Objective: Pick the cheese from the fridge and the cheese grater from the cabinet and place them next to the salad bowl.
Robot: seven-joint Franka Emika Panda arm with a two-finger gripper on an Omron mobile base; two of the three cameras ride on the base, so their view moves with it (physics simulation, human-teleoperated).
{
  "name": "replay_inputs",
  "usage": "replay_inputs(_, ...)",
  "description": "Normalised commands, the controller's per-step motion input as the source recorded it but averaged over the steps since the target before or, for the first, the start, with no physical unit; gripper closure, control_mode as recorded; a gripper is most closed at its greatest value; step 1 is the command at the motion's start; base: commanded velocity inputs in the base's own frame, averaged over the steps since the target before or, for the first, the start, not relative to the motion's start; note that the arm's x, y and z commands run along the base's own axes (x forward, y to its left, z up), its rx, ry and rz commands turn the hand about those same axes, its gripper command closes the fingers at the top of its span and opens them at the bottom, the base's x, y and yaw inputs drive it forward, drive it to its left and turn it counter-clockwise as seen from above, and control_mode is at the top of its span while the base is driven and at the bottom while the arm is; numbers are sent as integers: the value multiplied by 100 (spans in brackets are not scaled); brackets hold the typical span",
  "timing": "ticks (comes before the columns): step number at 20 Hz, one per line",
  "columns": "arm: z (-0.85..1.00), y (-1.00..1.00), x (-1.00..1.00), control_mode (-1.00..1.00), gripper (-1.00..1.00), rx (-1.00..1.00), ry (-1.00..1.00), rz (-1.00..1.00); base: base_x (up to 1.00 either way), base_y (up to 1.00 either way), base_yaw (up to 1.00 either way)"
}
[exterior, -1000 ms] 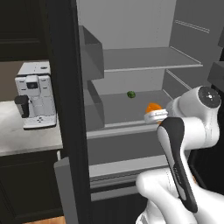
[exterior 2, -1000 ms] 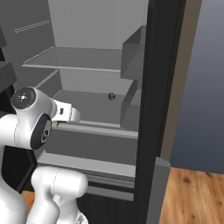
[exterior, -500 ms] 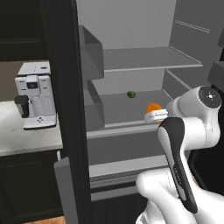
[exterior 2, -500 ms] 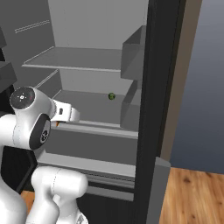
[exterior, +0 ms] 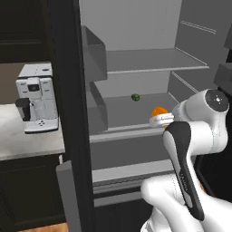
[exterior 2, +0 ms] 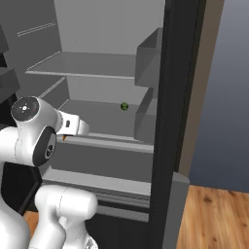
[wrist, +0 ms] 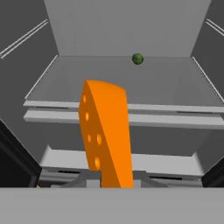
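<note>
A white robot arm's end effector is clamping the small orange wedge-shaped cheese block between its two fingertips, holding it upright at the mouth of the tall dark-doored fridge, just in front of the grey middle shelf. The grip low on the wedge is probably keeping the block steady for carrying out toward the salad bowl, which is the step judged to be under way. In the left base view the cheese is showing as an orange patch beside the white wrist. A small round dark-green item is sitting well back on the same shelf, apart from the cheese. The open dark door is standing to the arm's left, with a white coffee machine on the pale table beyond it; door and shelf edge are what the arm is likely having to clear
</note>
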Motion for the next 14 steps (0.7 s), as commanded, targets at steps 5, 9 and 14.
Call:
replay_inputs(5,0,0,0,100,100,0,0,0,-54,0,0)
replay_inputs(9,0,0,0,100,100,0,0,0,-60,0,0)
replay_inputs(14,0,0,0,100,100,0,0,0,-62,0,0)
